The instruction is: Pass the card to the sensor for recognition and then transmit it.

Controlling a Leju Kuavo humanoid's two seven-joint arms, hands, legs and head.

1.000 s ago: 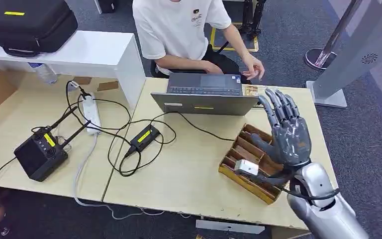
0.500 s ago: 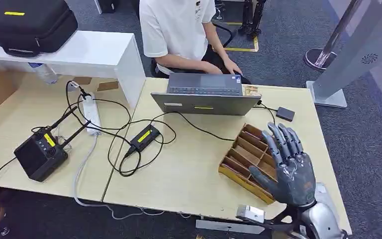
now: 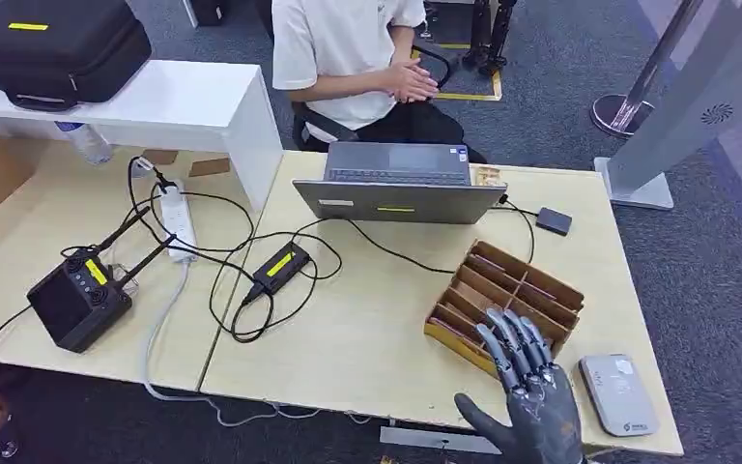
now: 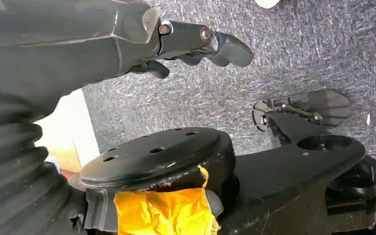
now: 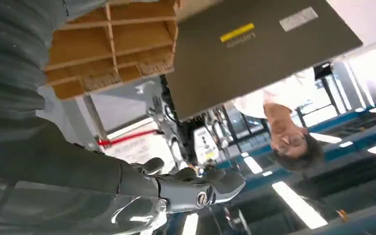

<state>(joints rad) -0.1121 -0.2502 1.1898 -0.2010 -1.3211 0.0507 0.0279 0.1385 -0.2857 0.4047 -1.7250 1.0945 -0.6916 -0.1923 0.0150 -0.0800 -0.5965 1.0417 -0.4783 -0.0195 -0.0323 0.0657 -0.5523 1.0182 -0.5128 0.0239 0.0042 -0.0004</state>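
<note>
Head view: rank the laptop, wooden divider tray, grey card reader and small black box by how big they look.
1. laptop
2. wooden divider tray
3. grey card reader, though it lies nearer the camera
4. small black box

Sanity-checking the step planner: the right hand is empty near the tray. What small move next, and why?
Probably ease the right hand back and down to rest by the table's near edge. The hand is open and holds nothing, its fingertips over the tray's front edge, and the grey sensor beside it lies bare.
</note>
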